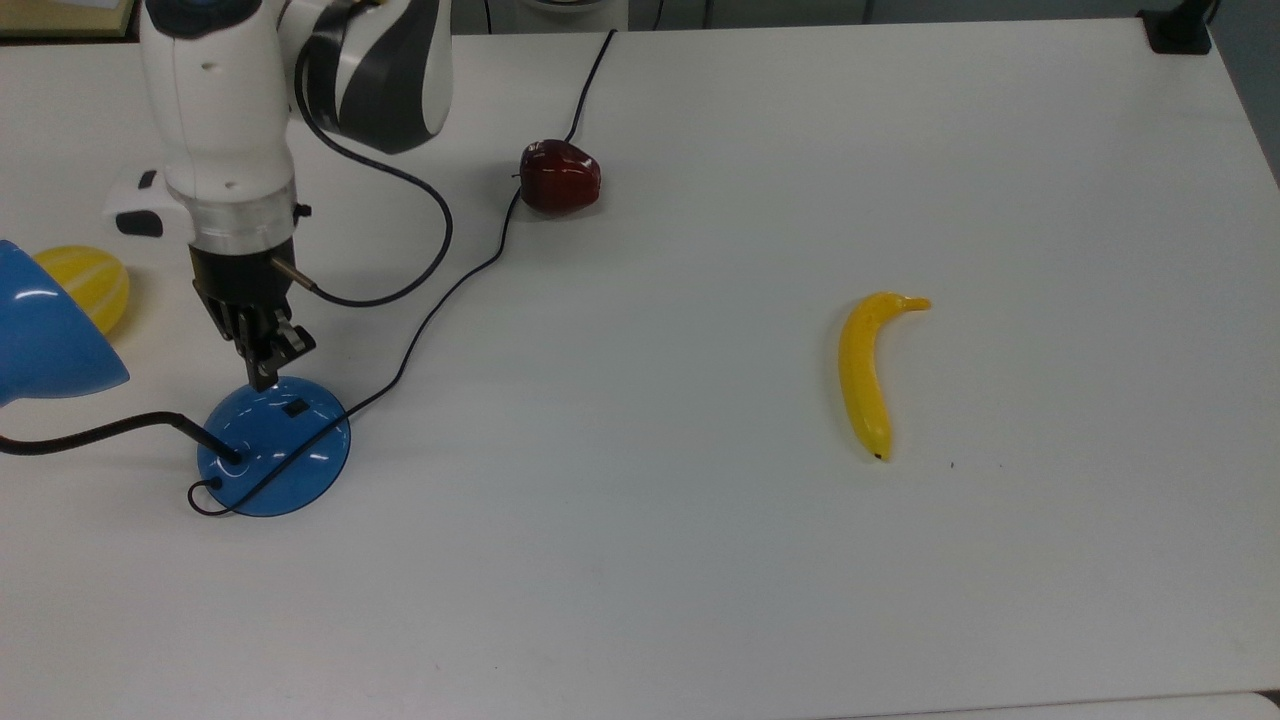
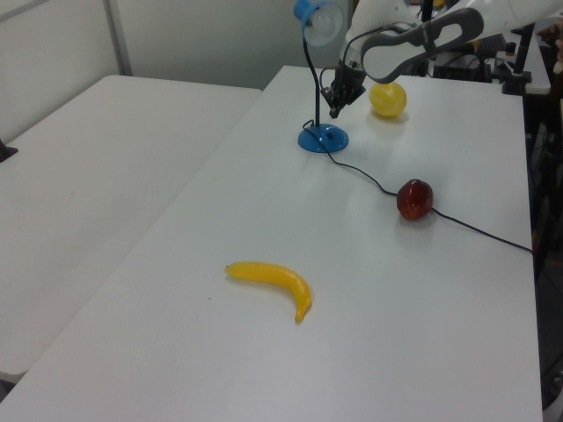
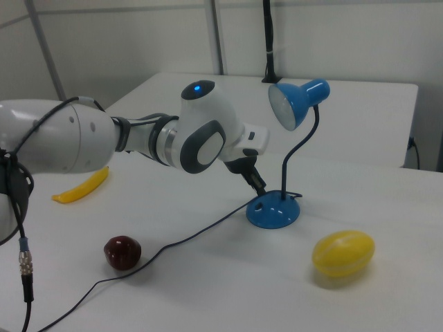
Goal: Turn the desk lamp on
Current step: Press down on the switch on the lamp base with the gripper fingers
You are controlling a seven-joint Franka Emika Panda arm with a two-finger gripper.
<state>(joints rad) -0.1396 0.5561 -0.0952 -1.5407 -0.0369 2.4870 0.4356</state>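
Observation:
The desk lamp has a glossy blue domed base (image 1: 273, 450) with a small black switch (image 1: 295, 408), a black bendy neck (image 1: 90, 435) and a blue cone shade (image 1: 40, 330). In the left view the base (image 2: 323, 139) stands under the shade (image 2: 315, 19). My gripper (image 1: 266, 376) is shut, pointing down at the far rim of the base, a short way from the switch. In the right view its tip (image 3: 261, 188) hovers just above the base (image 3: 273, 211), below the shade (image 3: 297, 102). The black cord (image 1: 450, 285) runs from the base towards the table's far edge.
A yellow striped fruit (image 1: 85, 285) lies beside the shade. A dark red apple (image 1: 560, 177) sits against the cord. A banana (image 1: 868, 370) lies on the top view's right. The white table (image 1: 650, 580) has a second table (image 2: 88, 176) alongside.

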